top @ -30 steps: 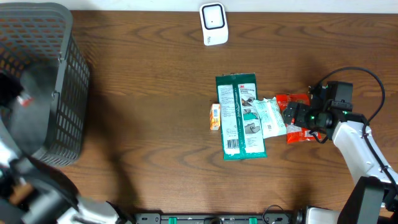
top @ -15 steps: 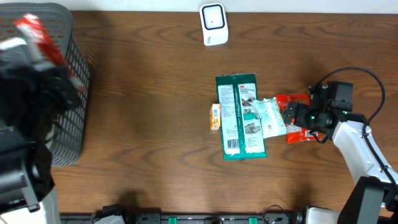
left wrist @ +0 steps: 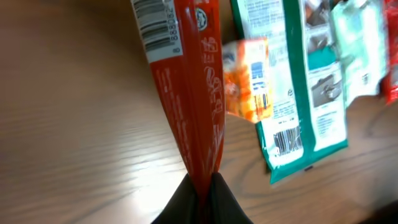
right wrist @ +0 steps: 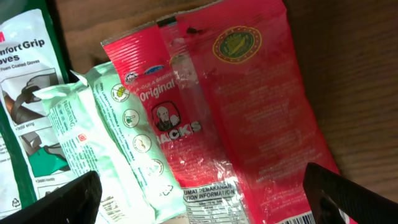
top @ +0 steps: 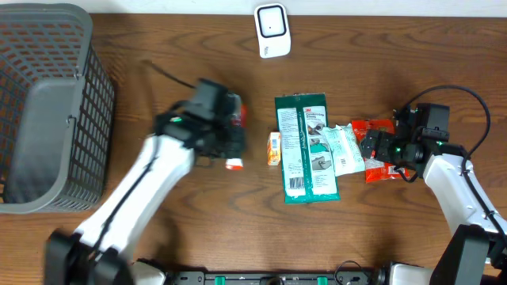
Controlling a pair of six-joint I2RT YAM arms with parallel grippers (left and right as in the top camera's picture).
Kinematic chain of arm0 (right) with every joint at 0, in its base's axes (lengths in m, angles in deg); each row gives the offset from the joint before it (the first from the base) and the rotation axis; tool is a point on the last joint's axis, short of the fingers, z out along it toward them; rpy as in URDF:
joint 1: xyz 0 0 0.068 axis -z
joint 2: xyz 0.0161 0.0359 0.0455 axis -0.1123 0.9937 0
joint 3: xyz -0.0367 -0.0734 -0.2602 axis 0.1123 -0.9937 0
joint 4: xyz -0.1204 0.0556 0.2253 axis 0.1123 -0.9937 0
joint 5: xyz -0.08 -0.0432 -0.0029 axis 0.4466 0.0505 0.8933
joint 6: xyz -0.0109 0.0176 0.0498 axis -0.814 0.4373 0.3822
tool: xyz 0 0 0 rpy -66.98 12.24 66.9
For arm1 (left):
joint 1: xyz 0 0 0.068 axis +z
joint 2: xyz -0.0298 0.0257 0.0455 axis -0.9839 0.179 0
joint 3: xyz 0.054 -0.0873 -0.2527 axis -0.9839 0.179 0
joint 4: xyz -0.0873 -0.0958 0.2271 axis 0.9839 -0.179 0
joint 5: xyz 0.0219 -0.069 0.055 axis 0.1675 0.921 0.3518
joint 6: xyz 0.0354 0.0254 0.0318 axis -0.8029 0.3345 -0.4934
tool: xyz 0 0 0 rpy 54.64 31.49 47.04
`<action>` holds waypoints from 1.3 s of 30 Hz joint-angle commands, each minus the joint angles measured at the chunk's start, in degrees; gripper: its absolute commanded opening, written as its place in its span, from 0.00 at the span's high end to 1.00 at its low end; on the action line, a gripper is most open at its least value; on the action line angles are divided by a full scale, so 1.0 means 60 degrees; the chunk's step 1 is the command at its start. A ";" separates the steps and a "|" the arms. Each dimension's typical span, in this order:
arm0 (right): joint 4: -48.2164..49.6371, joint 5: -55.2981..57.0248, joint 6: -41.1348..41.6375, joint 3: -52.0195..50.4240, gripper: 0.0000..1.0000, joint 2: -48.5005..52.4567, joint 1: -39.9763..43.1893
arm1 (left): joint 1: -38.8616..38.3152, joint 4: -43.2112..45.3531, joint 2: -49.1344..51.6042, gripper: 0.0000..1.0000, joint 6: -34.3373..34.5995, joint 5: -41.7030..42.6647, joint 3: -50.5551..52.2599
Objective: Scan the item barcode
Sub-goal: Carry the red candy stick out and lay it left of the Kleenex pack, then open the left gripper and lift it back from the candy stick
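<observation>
From above, the left gripper [top: 228,136] is out over the middle of the table [top: 182,47], just left of the pile of goods. The red packet [top: 237,113] is pinched in it. The white scanner [top: 272,30] sits at the far edge, well apart from the packet, and the basket [top: 47,103] is off at the left end. The right gripper [top: 371,147] hangs over the right end of the pile.

Through the left wrist camera, the jaws are closed tight on one thin edge of the red packet [left wrist: 186,93], at the left gripper [left wrist: 202,190]. The rest of the packet hangs free above the wood. Its barcode [left wrist: 155,28] is at the end farthest from the grip and faces this camera. Beyond it lie a small orange packet [left wrist: 249,87] and a green pack [left wrist: 298,81].

To my eye, that loose end will sway and curl. The arm should travel slowly, turn the wrist so the striped side squarely meets the scanner's window, and pause there with the film flat.

Through the right wrist camera, the right gripper [right wrist: 205,205] stands spread as wide as it goes, holding nothing. It is above a red snack bag [right wrist: 249,112] that touches a pale green pack [right wrist: 118,143]. It looks best kept clear of the scan.
</observation>
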 commanded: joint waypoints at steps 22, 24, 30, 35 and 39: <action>0.0015 0.0022 -0.0033 0.0113 0.01 -0.0073 -0.0058 | -0.0634 0.0947 0.2452 0.32 0.0838 0.0015 -0.0295; 0.0015 0.0025 -0.0033 0.0113 0.01 -0.0073 -0.0058 | -0.0463 0.0929 0.2208 0.33 0.0845 0.0015 -0.0335; 0.0015 0.0022 -0.0033 0.0113 0.01 -0.0073 -0.0058 | -0.0222 0.0933 0.1880 0.65 0.0492 -0.0576 -0.0219; 0.0015 0.0025 -0.0033 0.0113 0.01 -0.0073 -0.0058 | -0.0055 0.0812 0.1872 0.77 0.0492 -0.0535 -0.0164; 0.0015 0.0025 -0.0033 0.0113 0.01 -0.0073 -0.0058 | 0.0656 0.0765 0.1741 0.57 0.0419 -0.0047 -0.0178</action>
